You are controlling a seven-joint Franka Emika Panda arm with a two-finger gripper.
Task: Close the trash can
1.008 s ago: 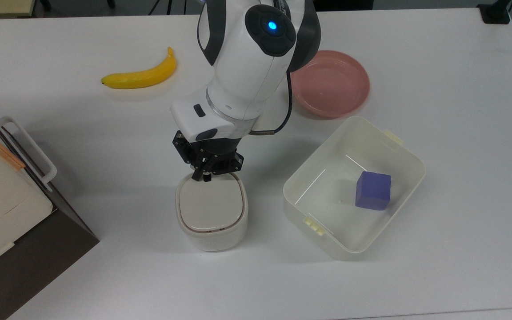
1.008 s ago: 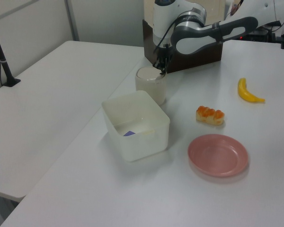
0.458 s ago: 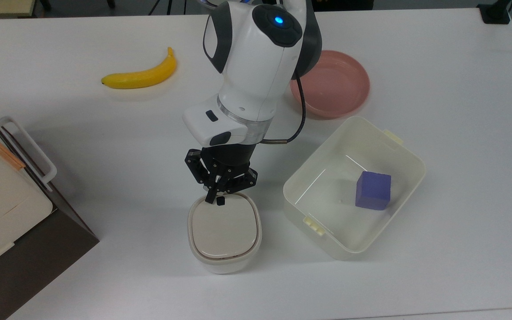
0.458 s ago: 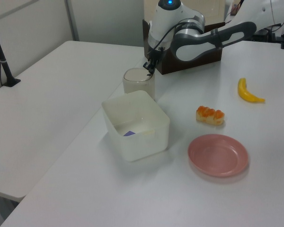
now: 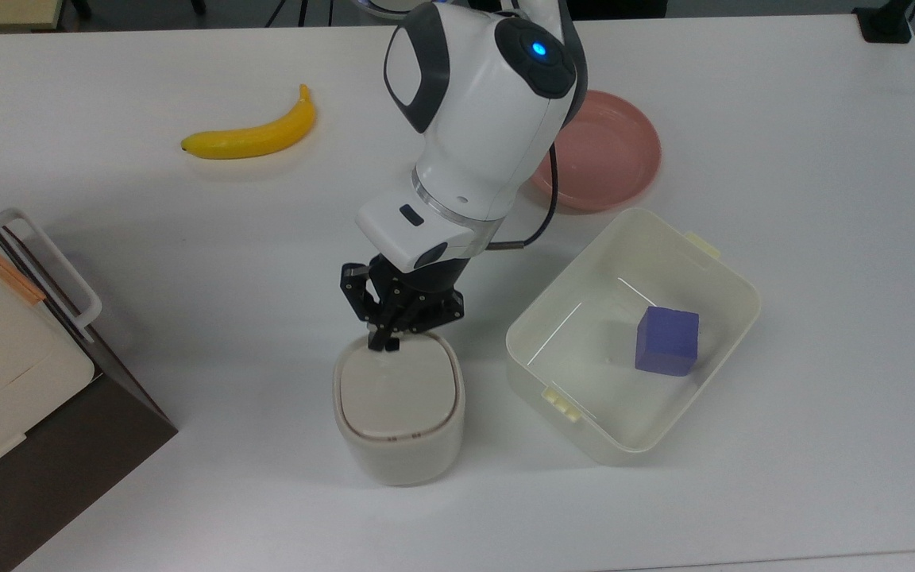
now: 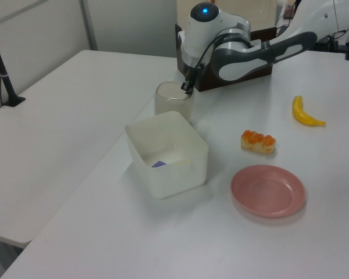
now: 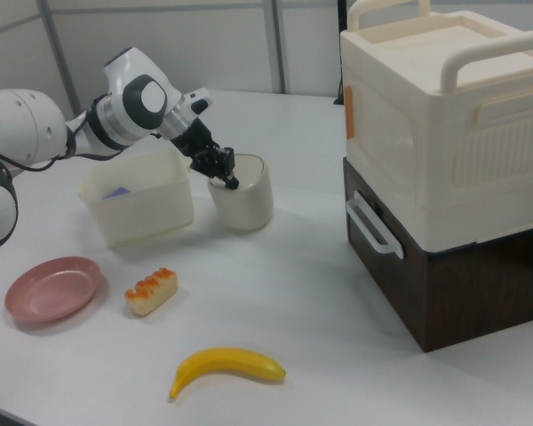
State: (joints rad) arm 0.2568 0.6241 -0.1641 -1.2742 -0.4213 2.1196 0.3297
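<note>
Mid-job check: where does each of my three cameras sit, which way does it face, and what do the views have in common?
Top view: overhead, looking down at the table; the wrist and gripper show at the trash can.
Left view: raised at the tub side, facing across toward the appliance; forearm and gripper show.
Right view: raised beside the white appliance, facing back; the arm enters from the right view's left.
All three views share the trash can, tub, banana and pink plate.

Jaws (image 6: pixel 188 90) at trash can (image 6: pixel 173 102) rim

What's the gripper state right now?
Gripper: fingers together, holding nothing, tips at the rear edge of the trash can lid.
</note>
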